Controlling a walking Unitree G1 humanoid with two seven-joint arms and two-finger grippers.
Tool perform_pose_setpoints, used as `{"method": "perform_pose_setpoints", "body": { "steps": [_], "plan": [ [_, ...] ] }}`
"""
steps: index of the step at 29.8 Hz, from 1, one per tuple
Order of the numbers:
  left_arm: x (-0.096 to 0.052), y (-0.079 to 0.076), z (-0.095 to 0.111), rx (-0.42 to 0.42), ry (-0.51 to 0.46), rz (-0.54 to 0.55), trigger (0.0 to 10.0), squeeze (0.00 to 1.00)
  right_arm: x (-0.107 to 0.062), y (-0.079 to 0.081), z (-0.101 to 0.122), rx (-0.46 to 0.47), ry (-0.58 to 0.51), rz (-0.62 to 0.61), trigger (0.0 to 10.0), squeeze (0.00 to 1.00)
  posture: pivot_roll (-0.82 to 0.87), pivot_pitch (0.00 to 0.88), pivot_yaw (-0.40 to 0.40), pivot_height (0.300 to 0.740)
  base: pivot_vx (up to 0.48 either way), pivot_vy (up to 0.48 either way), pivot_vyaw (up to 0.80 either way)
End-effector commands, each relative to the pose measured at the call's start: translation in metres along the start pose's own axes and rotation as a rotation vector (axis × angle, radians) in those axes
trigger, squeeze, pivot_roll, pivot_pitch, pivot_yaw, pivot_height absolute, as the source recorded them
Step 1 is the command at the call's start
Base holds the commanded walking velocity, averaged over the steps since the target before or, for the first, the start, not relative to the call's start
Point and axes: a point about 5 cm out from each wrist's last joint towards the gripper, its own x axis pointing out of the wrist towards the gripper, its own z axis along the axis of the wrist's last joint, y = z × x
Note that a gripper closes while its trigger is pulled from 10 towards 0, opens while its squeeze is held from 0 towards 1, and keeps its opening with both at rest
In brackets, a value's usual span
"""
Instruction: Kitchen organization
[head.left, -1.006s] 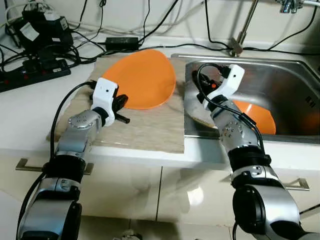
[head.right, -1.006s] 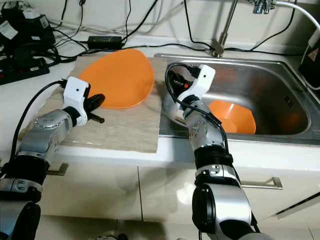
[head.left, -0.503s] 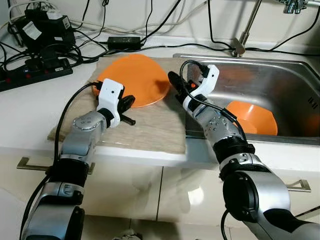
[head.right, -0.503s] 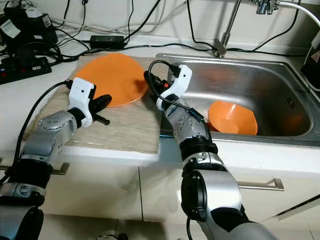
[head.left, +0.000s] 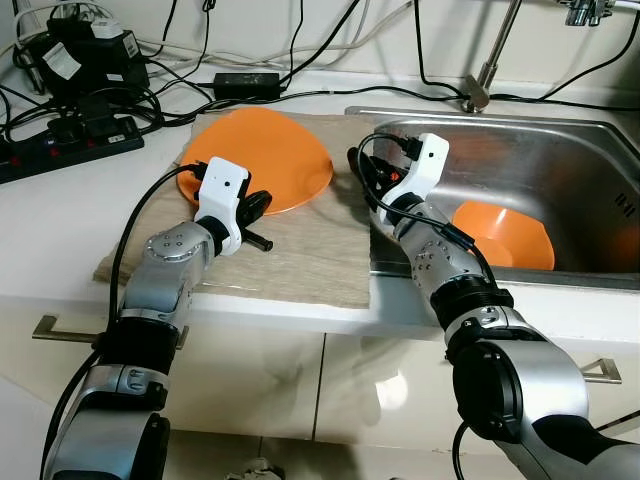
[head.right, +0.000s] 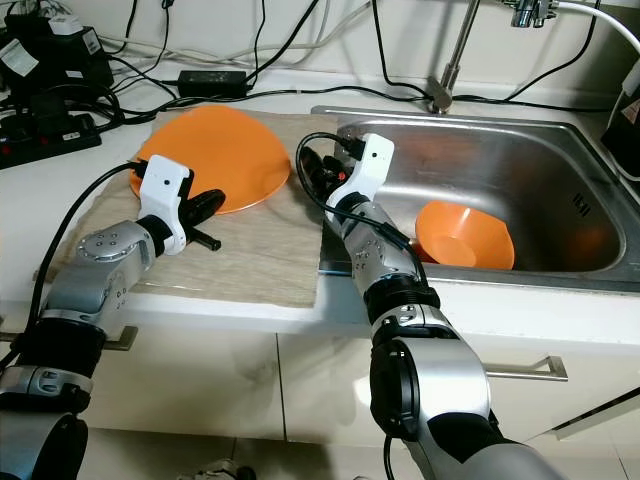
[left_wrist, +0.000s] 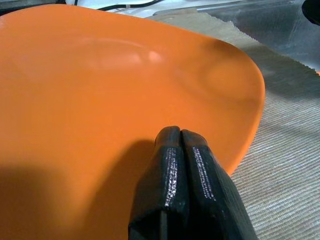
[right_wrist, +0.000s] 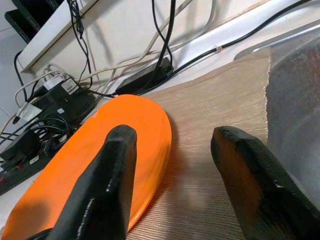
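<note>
The orange plate (head.left: 258, 160) now lies flat on the beige mat (head.left: 300, 245) in the upper middle of the frame; a second ago it was already on the mat, with its right edge short of the sink's rim. The right gripper (right_wrist: 172, 165) has drawn back from the plate's edge and hovers over the seam between mat and sink (head.left: 560, 170). Its fingers (right_wrist: 102, 185) are spread wide and hold nothing, with the plate's rim near one of them. The left gripper (left_wrist: 180, 145) stays where it was, over the plate's near edge at centre left, its fingers pressed together on nothing, their tips just above or touching the plate; I cannot tell which. An orange bowl (head.left: 505, 235) remains in the sink at the right. I judge the plate still being shifted on the mat, with the bowl staying in the sink.
</note>
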Motion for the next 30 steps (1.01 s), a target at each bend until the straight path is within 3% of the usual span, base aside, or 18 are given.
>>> {"method": "perform_pose_setpoints", "body": {
  "steps": [1, 7, 8, 15, 21, 29, 30],
  "plan": [
    [0.001, -0.007, -0.018, -0.013, 0.080, -0.038, 10.0, 0.00, 0.002, 0.003, 0.003, -0.016, -0.007, 0.017, 10.0, 1.00, 0.03, 0.011, -0.018, 0.740, 0.000, 0.000, 0.00],
    [-0.002, -0.024, -0.010, 0.029, 0.018, -0.138, 10.0, 0.00, 0.003, 0.004, 0.001, -0.054, 0.013, 0.024, 10.0, 1.00, 0.04, 0.009, -0.021, 0.740, 0.000, 0.000, 0.00],
    [-0.004, -0.035, -0.007, 0.067, -0.005, -0.199, 10.0, 0.00, 0.004, 0.005, 0.002, -0.053, 0.012, 0.031, 10.0, 0.00, 0.04, 0.010, -0.021, 0.740, 0.000, 0.000, 0.00],
    [-0.011, -0.052, -0.011, 0.120, -0.026, -0.303, 10.0, 0.00, 0.005, 0.007, 0.002, -0.044, 0.006, 0.033, 10.0, 0.00, 0.04, 0.010, -0.017, 0.740, 0.000, 0.000, 0.00],
    [-0.015, -0.056, -0.010, 0.132, -0.034, -0.322, 10.0, 0.00, 0.005, 0.006, 0.002, -0.046, 0.004, 0.030, 10.0, 0.00, 0.04, 0.013, -0.016, 0.740, 0.000, 0.000, 0.00],
    [-0.010, -0.048, 0.010, 0.164, -0.123, -0.234, 10.0, 0.00, 0.005, 0.006, 0.003, -0.052, -0.003, 0.028, 10.0, 0.00, 0.04, 0.010, -0.015, 0.740, 0.000, 0.000, 0.00],
    [-0.010, -0.048, 0.019, 0.169, -0.162, -0.216, 10.0, 0.00, 0.004, 0.006, 0.003, -0.049, -0.008, 0.032, 10.0, 0.00, 0.04, 0.010, -0.014, 0.740, 0.000, 0.000, 0.00]
  ]
}}
